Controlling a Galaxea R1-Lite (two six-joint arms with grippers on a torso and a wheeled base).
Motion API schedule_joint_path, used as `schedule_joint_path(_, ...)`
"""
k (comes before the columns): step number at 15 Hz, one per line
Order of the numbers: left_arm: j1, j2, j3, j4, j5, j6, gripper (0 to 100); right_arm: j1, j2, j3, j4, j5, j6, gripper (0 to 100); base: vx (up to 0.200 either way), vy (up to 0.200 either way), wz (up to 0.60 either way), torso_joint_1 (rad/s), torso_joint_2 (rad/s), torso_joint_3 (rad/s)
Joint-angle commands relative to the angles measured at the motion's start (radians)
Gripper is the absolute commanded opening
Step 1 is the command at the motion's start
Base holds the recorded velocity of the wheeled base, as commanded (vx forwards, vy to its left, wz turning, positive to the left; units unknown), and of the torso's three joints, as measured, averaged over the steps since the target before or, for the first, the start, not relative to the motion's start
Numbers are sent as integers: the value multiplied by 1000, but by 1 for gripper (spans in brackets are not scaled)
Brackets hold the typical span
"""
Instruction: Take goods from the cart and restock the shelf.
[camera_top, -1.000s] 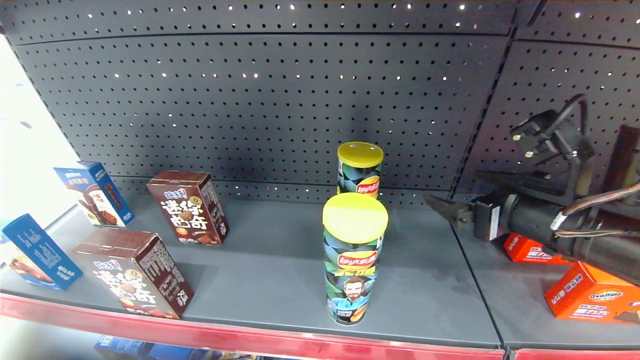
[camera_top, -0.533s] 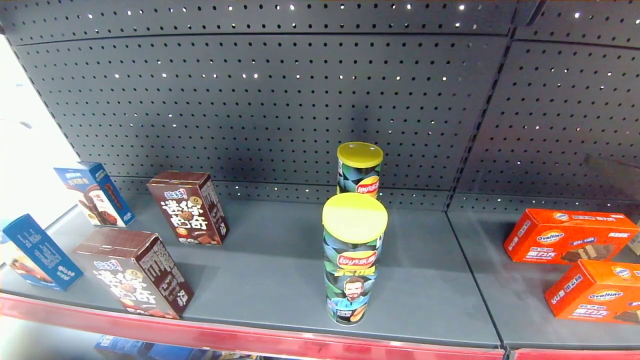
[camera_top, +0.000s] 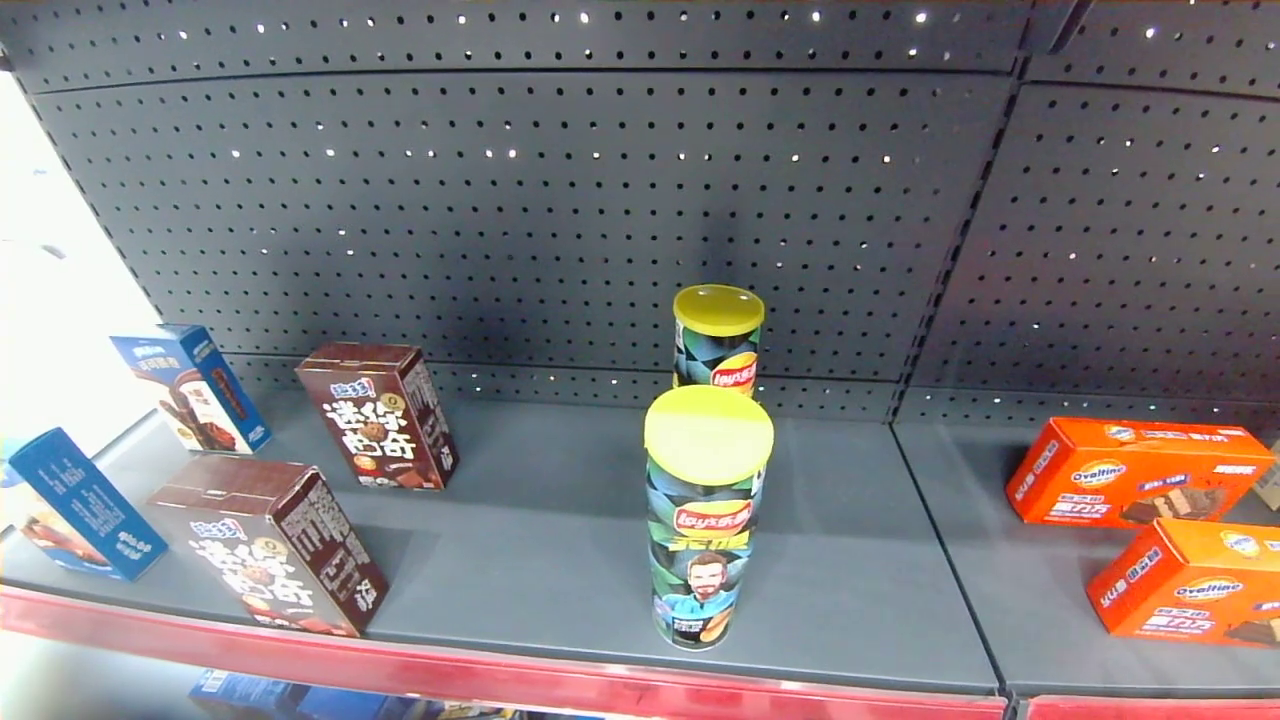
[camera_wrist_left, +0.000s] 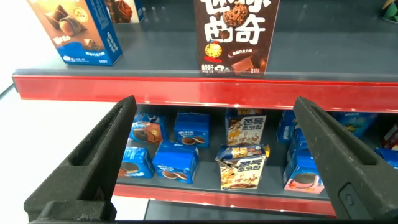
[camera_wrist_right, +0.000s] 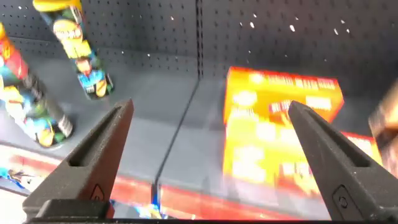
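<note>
Two chip cans with yellow lids stand upright on the grey shelf (camera_top: 850, 560): a front can (camera_top: 705, 520) and a rear can (camera_top: 718, 340) by the pegboard. My left gripper (camera_wrist_left: 214, 162) is open and holds nothing. It sits below the red shelf edge (camera_wrist_left: 205, 87), under a brown cookie box (camera_wrist_left: 235, 34). My right gripper (camera_wrist_right: 211, 155) is open with nothing in it, in front of the shelf. Beyond it are an orange box (camera_wrist_right: 280, 124) and the two cans (camera_wrist_right: 74, 50) (camera_wrist_right: 31, 106).
Two brown cookie boxes (camera_top: 270, 545) (camera_top: 380, 412) and two blue boxes (camera_top: 75, 505) (camera_top: 190, 385) stand at the shelf's left. Two orange boxes (camera_top: 1135, 470) (camera_top: 1190, 590) lie on the right bay. A lower shelf holds several blue snack boxes (camera_wrist_left: 180, 155).
My right arm, which hung over the orange boxes a second ago, has drawn back out of the head view. The cans and boxes stayed put.
</note>
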Motion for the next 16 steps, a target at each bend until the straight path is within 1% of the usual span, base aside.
schedule_joint_path(1,0,0,0,0,1,0,100,-35,-182,122,3,3,4,100,0,0,0,0,0,0)
schedule_joint_path(4,0,0,0,0,1,0,100,-95,-252,199,3,-11,3,100,0,0,0,0,0,0)
schedule_joint_path(5,0,0,0,0,1,0,100,-130,-280,251,3,-30,1,100,0,0,0,0,0,0)
schedule_joint_path(7,0,0,0,0,1,0,100,-150,-333,308,2,-26,1,100,0,0,0,0,0,0)
schedule_joint_path(8,0,0,0,0,1,0,100,-145,-379,360,-6,-34,0,100,0,0,0,0,0,0)
schedule_joint_path(11,0,0,0,0,1,0,100,-142,-382,394,-21,-37,-12,100,0,0,0,0,0,0)
schedule_joint_path(13,0,0,0,0,1,0,100,-142,-382,395,-21,-34,-28,100,0,0,0,0,0,0)
schedule_joint_path(15,0,0,0,0,1,0,100,-116,-436,394,23,-21,-31,100,0,0,0,0,0,0)
schedule_joint_path(16,0,0,0,0,1,0,100,-116,-436,395,25,-21,-34,100,0,0,0,0,0,0)
